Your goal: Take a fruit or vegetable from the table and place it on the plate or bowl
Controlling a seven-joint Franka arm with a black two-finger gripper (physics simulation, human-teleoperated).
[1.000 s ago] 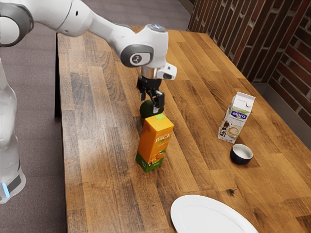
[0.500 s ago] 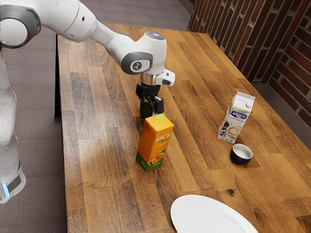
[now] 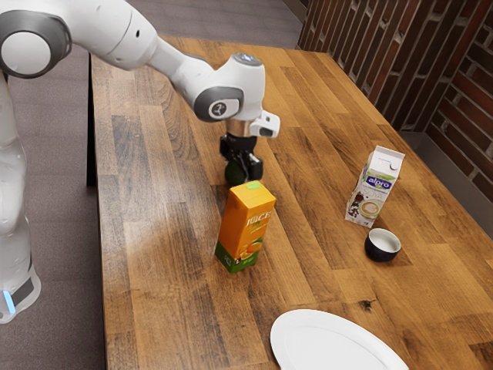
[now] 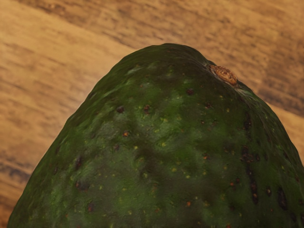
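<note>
With my tool low over the avocado, its grip I cannot tell, I judge the fruit light, firm, slick-skinned, best pinched across its middle.

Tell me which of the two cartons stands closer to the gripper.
The orange juice carton with the green base: it stands right by the gripper, while the white milk carton stands far toward the exterior view's right, near the black bowl.

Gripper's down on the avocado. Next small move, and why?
Probably a short straight lift, if the grip holds: the gripper sits low over the avocado, and the orange juice carton stands close by, between it and the white plate.
</note>
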